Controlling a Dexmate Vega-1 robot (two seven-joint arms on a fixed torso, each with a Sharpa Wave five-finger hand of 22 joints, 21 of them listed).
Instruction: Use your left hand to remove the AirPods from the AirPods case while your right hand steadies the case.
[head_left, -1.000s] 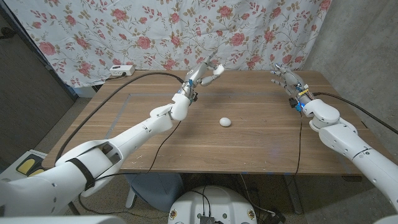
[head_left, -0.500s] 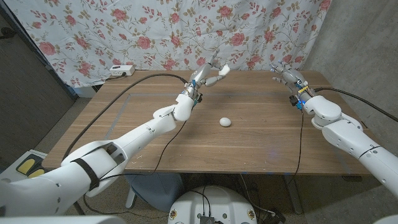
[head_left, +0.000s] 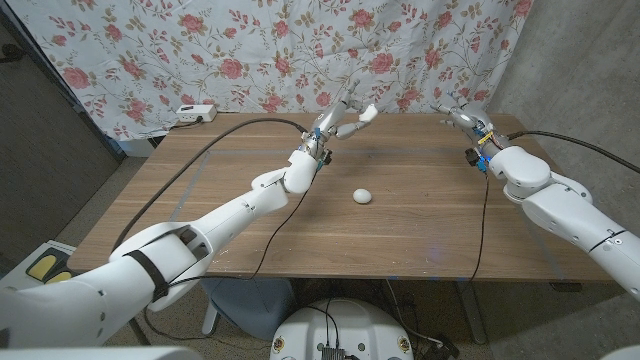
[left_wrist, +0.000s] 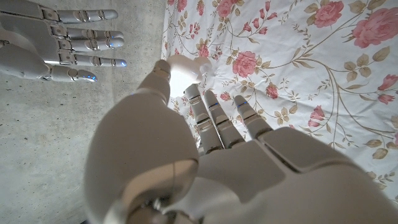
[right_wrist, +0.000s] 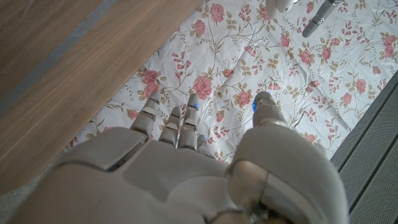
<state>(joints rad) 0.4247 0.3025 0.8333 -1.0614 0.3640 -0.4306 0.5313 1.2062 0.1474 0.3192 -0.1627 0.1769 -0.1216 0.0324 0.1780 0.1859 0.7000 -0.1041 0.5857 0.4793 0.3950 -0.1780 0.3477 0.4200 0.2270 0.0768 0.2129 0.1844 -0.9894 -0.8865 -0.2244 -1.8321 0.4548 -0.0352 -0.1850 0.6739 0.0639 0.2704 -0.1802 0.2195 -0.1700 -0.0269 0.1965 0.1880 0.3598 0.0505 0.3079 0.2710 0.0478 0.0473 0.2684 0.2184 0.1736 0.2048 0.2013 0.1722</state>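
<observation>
Right now the AirPods case (head_left: 362, 196) sits alone near the middle of the counter (head_left: 420, 235), a small white rounded shape with its lid apparently down; it is too small to read a clear long axis, though it looks slightly wider across than deep. Both hands hang well apart from it, up near the counter's far edge. The left hand (head_left: 343, 116) is raised above the far side of the counter, just left of the case's line, so the case lies toward the robot and a little to the right of it. The right hand (head_left: 466, 120) is off at the far right, and the case lies toward the robot and clearly leftward from it. By my reading the left hand is the nearer of the two.

The left hand holds a small white object; the right hand holds nothing. In the left wrist view the left hand's fingers (left_wrist: 221, 115) are stretched out and parted against the cloth, and the right wrist view shows the right hand's fingers (right_wrist: 180, 124) extended and empty.

Judging from this, the left hand has already picked something up, but the right hand must still drop to the case to steady it.

The counter is brown wood grain. Behind it hangs a floral cloth (head_left: 250, 50), with a white power strip (head_left: 195, 113) at the far left edge and black cables (head_left: 230, 140) trailing across the wood.
</observation>
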